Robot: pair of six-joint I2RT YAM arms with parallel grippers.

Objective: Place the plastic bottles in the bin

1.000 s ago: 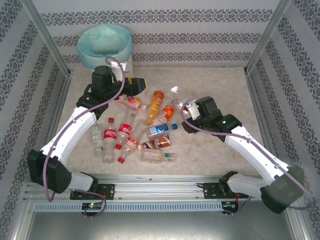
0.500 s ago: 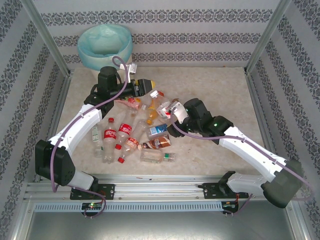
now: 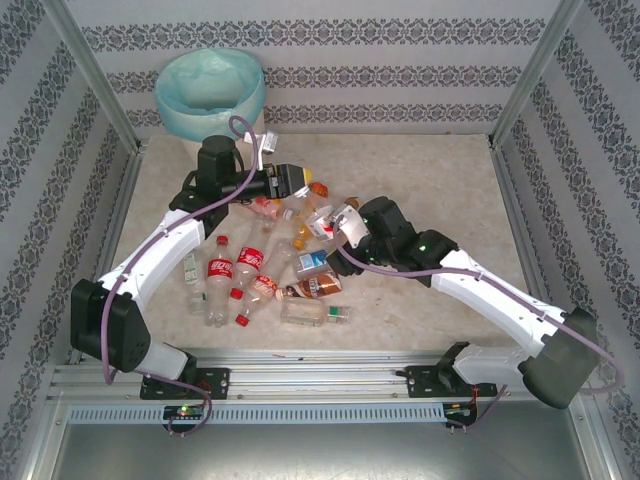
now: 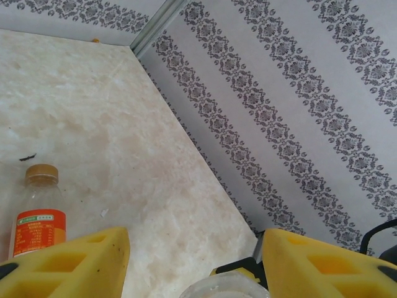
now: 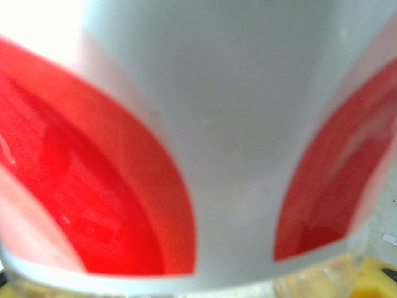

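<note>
Top external view showed the right gripper (image 3: 338,224) closed on a clear plastic bottle with a red-and-white label (image 3: 322,218), held just above the heap of other bottles (image 3: 250,265). That bottle sat directly ahead of the left gripper (image 3: 297,181), almost at its fingertips. I could not tell its long axis with confidence.

The left gripper's yellow fingers stood apart. A clear rounded rim (image 4: 220,287) lay low between them, likely the same bottle, and did not look pinched. An orange-labelled bottle (image 4: 39,217) stood outside its left finger.

The round cream-white bin with a turquoise bag liner (image 3: 172,100) lay behind the left gripper's wrist and well apart from the right gripper, so the left arm was nearer. The left arm reached forward with its wrist turned sideways towards the right arm, which stretched across to meet it.
</note>
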